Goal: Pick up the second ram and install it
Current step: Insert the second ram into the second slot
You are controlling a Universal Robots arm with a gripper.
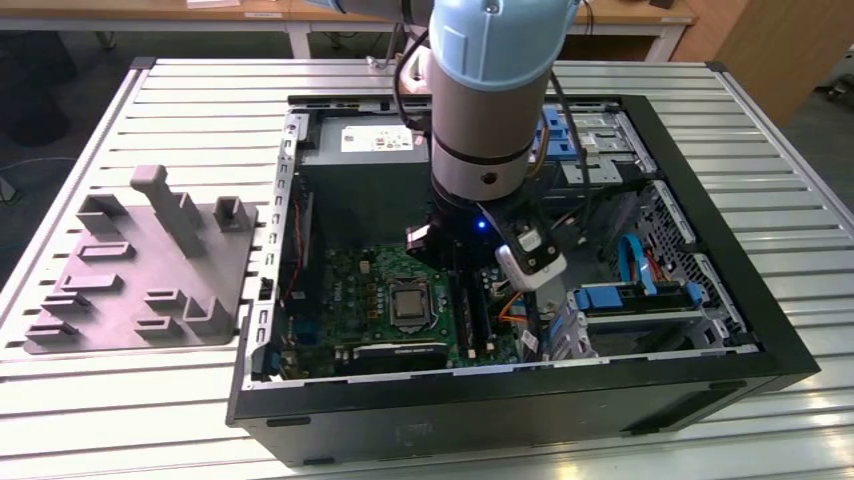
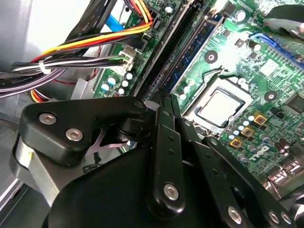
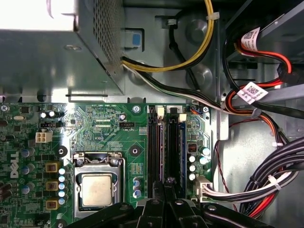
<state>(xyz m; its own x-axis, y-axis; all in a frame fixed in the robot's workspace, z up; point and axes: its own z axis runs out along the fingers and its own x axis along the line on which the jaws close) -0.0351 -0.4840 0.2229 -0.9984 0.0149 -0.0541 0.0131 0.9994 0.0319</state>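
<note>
My gripper [image 1: 461,262] reaches down into the open computer case [image 1: 721,350], right over the memory slots [image 3: 153,152] beside the CPU socket [image 3: 97,189]. In both wrist views the fingers [image 3: 156,202] stand close together on a thin dark strip, the second ram [image 3: 165,152], seen edge-on and in line with the slots. The ram [image 2: 164,57] runs out from the gripper [image 2: 165,100] along the black and blue slots [image 2: 199,45]. I cannot tell how deep it sits in its slot.
A grey moulded plate [image 1: 134,270] with upright blocks lies on the slatted table at the exterior view's left. Inside the case are the power supply [image 1: 367,140], bundled cables [image 3: 266,109] close to the slots, and blue-tabbed drive brackets [image 1: 627,295].
</note>
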